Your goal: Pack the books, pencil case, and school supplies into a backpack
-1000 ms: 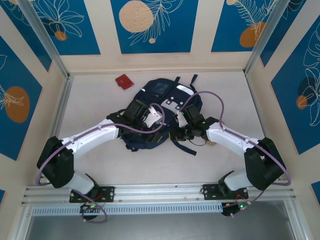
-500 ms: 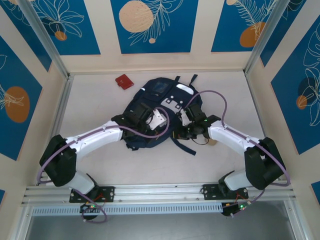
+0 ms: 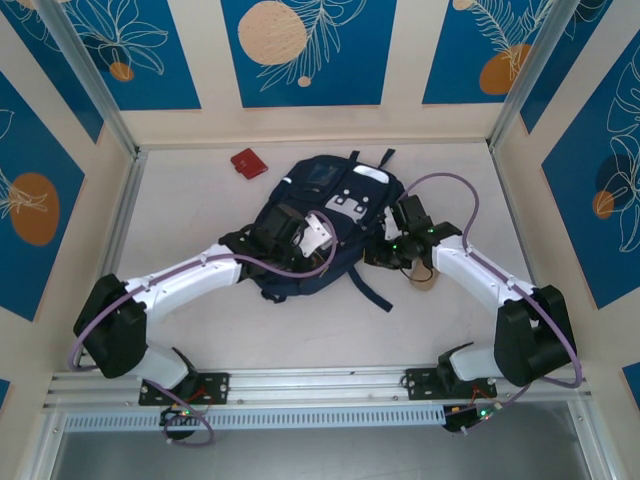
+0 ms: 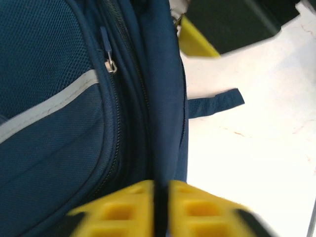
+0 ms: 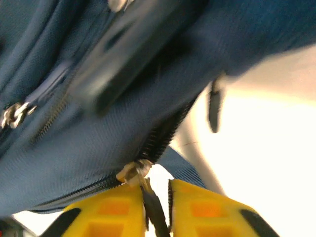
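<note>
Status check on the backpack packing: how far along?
Looks late-stage. Done: the front-pocket zip on the backpack looks closed in the left wrist view. In hand: the right tool pinches a zipper pull, apparently working a zip. The left tool sits at the bag's side seam, grip unclear. Left: a small red item lies on the table beyond the bag, outside it, possibly not yet packed.

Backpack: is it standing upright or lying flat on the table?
Lying flat. Top view shows the backpack front side up on the table, straps splayed beside it.
</note>
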`<state>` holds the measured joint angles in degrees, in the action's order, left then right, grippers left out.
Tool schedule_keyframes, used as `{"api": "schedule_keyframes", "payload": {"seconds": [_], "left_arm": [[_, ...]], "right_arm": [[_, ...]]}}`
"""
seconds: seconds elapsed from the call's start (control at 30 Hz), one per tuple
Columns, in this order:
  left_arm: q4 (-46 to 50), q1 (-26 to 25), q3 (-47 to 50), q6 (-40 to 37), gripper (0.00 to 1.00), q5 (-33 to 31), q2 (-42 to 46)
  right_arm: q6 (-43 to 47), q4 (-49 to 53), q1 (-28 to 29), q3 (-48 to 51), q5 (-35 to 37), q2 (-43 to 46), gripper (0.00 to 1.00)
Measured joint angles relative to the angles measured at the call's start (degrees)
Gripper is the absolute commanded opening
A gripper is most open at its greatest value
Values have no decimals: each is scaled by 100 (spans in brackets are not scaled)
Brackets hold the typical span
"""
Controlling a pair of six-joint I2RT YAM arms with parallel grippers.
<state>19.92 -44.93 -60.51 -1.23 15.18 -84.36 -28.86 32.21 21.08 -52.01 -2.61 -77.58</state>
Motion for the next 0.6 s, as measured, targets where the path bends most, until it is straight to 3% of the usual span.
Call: {"api": "schedule_keyframes", "payload": {"seconds": [0.1,0.17,0.3,0.6], "left_arm": [[317,44,-109,328,65,-46,11],[472,68,-227,518,70,-114,26],[597,83,-457,627,70,-378,74],[951,-136,-1252,516,67,-1139,-730]], "right_arm": [[-31,195,-238,-13,229,216,59],[-48,278,-310,-13,247,496,64],[-146,330,-321,-31,184,916,68],[-835,138,-337,-52,-111,638,72]]}}
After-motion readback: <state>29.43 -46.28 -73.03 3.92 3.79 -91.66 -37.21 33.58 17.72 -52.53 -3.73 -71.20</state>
